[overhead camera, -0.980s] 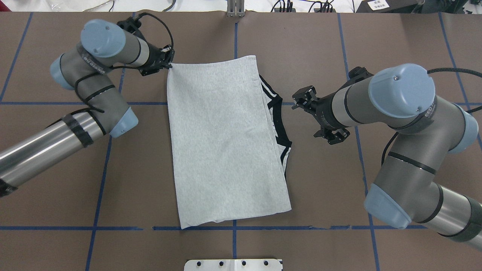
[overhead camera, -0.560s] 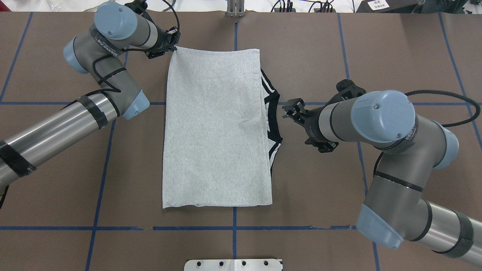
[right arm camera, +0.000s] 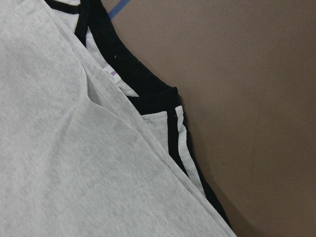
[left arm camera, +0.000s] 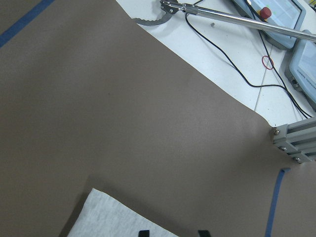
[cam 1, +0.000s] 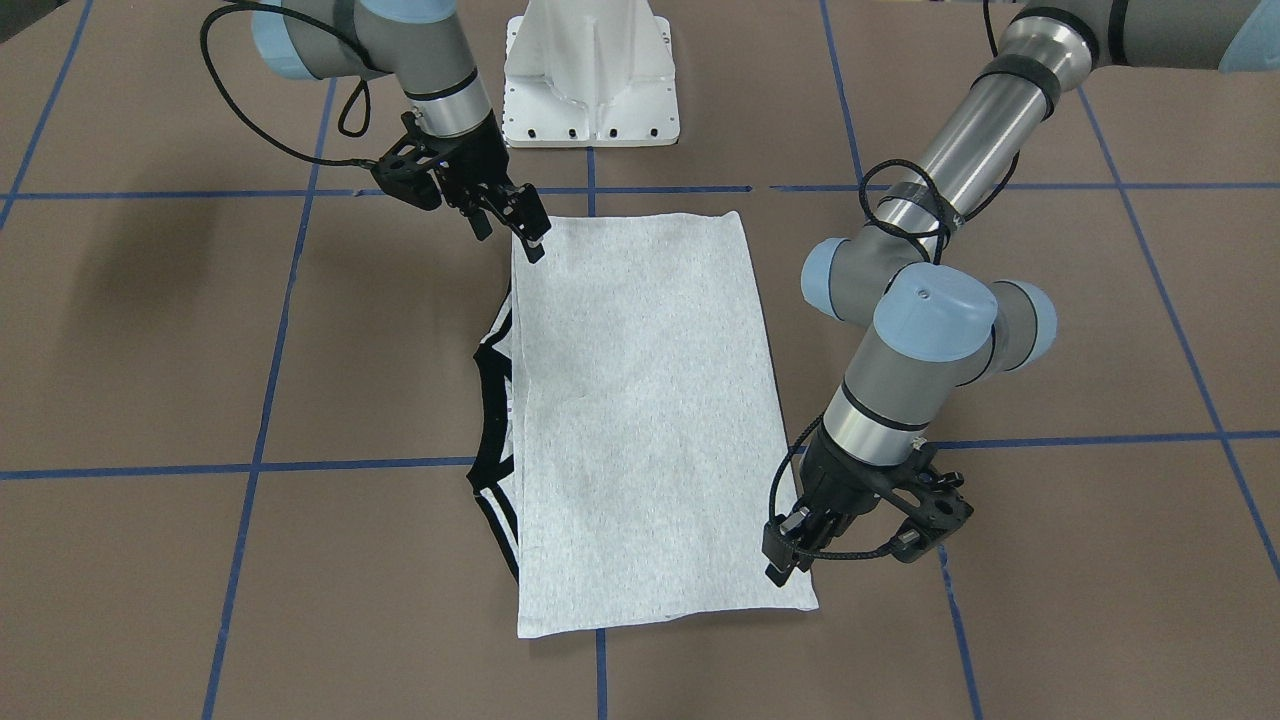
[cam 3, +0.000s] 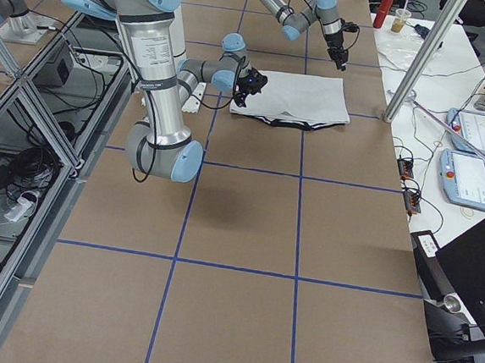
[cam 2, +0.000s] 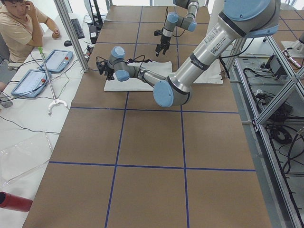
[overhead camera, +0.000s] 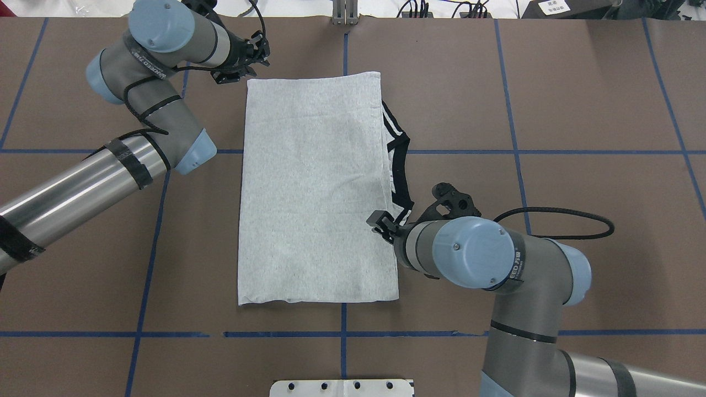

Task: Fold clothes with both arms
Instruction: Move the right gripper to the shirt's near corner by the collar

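The grey T-shirt (overhead camera: 314, 187) lies folded into a long flat rectangle, print hidden, on the brown table (overhead camera: 551, 82). Its black collar (overhead camera: 401, 176) and striped shoulder stick out along the right edge. My left gripper (overhead camera: 261, 52) hovers open just off the far-left corner, holding nothing. The left wrist view shows that corner (left arm camera: 108, 219) lying flat below its spread fingertips. From the front, the left gripper (cam 1: 790, 552) is beside the corner. My right gripper (overhead camera: 381, 225) hangs over the collar-side edge, apparently open, and the right wrist view looks down on the collar (right arm camera: 133, 74).
The white pedestal base (cam 1: 590, 80) stands at the robot-side edge behind the shirt. Blue tape lines (overhead camera: 342, 334) grid the table. A person (cam 2: 19, 28) sits at a side table with control tablets (cam 2: 59, 59) beyond the far edge. An aluminium post (overhead camera: 345, 14) rises at that edge.
My left gripper let go of the far-left corner, which now lies flat, and drew back a little. My right arm swung in over the shirt's collar-side edge.
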{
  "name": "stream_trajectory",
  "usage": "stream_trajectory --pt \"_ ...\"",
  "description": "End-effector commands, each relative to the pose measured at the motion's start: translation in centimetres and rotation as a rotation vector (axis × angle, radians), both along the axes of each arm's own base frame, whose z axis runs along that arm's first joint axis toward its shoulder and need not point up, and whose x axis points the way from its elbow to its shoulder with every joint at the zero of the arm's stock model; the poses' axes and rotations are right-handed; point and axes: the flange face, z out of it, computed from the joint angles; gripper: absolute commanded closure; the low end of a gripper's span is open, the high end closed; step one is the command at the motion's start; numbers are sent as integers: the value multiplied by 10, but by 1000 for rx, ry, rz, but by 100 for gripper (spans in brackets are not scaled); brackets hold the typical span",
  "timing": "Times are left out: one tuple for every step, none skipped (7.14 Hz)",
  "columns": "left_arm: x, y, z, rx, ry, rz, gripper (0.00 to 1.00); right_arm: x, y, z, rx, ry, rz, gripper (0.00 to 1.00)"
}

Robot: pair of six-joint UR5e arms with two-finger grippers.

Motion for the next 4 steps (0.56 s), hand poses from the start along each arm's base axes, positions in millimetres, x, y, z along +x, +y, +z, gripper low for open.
stream_trajectory --pt "-10 16 6 -1 22 29 56 -34 10 8 -61 33 15 0" --pt "-11 18 3 1 26 29 54 -50 24 17 -79 49 -1 0" --pt "-15 24 10 2 25 31 54 -51 27 15 -83 45 -4 0" --pt "-20 30 12 7 30 30 54 -54 31 15 -92 44 -5 0"
